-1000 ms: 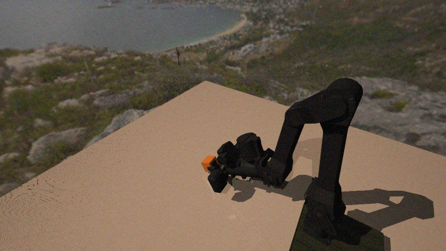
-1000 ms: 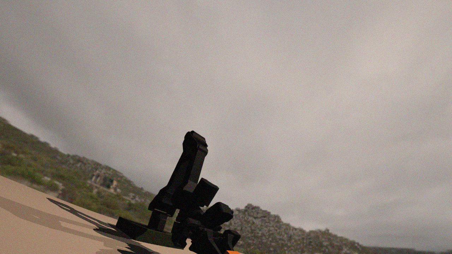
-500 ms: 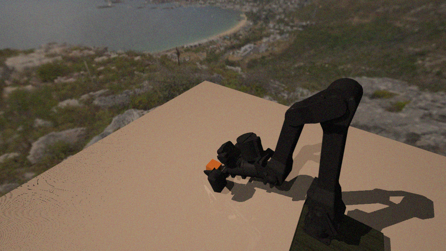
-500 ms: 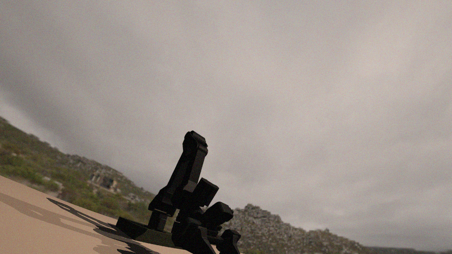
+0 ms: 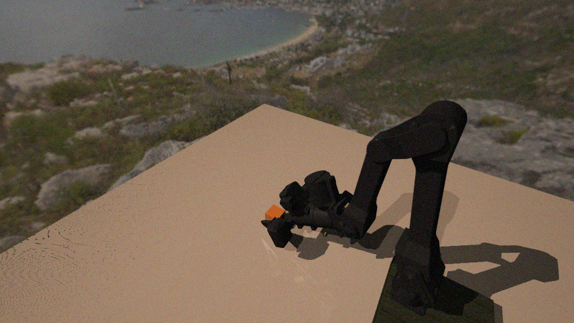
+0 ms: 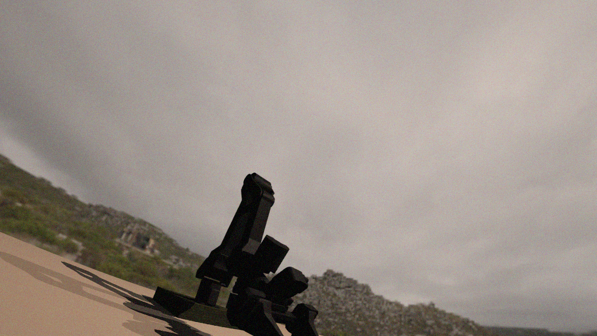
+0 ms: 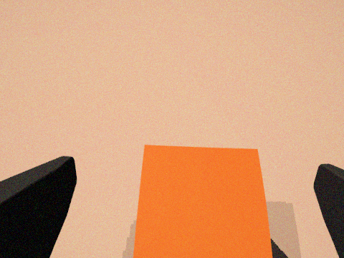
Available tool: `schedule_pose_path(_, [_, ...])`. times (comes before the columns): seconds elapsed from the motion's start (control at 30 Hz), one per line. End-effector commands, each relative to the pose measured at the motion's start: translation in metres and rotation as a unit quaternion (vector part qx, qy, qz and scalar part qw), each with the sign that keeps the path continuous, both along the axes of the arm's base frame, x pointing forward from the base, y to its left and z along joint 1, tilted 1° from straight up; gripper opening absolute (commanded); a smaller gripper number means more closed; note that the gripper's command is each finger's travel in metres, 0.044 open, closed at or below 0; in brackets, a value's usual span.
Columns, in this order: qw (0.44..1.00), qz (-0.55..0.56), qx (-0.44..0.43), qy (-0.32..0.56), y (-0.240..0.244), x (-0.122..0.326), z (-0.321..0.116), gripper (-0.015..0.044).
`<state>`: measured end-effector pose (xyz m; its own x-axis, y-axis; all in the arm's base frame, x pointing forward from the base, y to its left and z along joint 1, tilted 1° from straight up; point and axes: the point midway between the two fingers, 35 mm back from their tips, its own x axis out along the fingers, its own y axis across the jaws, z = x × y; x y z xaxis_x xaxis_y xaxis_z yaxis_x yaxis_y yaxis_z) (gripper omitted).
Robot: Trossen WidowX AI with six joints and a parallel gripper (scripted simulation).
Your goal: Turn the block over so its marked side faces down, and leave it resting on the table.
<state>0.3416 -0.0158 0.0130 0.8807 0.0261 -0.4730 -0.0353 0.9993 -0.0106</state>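
Top view: orange block (image 5: 274, 211) (image 7: 201, 204) is on the table (image 5: 192, 241) (image 6: 33, 288) (image 7: 172, 72), roughly mid-table, just left of the arm's business end, and the claw (image 5: 269, 221) (image 7: 201, 175) is right down at it, low, reaching in from the right w/ one finger on the near side, partly hiding the block. Arm (image 5: 427, 200) (image 6: 246, 229) comes over from its base at the near right. Can't tell from here if the block sits dead flat, tho its top looks level enough. Exterior view: not much help, the arm's dark hand parts run off the bottom edge and there's no block to be seen, so no check on contact here. Wrist view, best of the lot: claw's wide apart, nothing clamped, one finger left, one finger right, a strip of table showing either side of the block. Plain orange face toward the cam, no mark on it; mark's whereabouts n/a, could be underneath or on a hidden side. Looks like release & back-off is the step in hand, I'd say. Do it right: keep the fingers wide, pull straight back along the claw's own line, no wrist roll, no sideways drift, b/c either finger could clip a side and spin or tip the block. Go slow till the tips are past the block, then lift; w/ the claw this low, dipping on the way out might scrape the table. Once out, look from higher up for the mark b4 calling it done; if it shows on a side, it'd need a regrasp & another quarter turn, ASAP.
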Motion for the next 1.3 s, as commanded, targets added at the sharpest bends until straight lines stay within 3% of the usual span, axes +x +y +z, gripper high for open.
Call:
schedule_pose_path(0.0, [1.000,0.001,0.004,-0.001,0.001,0.000,0.000,0.0440])
schedule_pose_path(0.53, [1.000,0.001,0.004,0.002,0.001,0.001,0.000,0.0440])
schedule_pose_path(0.77, [0.994,-0.002,0.001,0.113,-0.001,0.012,0.015,0.0440])
schedule_pose_path(0.93, [0.979,-0.001,-0.003,0.202,-0.001,-0.003,0.047,0.0440])
schedule_pose_path(1.0, [0.977,-0.001,-0.007,0.213,0.000,-0.007,0.066,0.0440])
schedule_pose_path(1.27, [0.969,-0.001,-0.006,0.246,0.000,-0.020,0.068,0.0440])
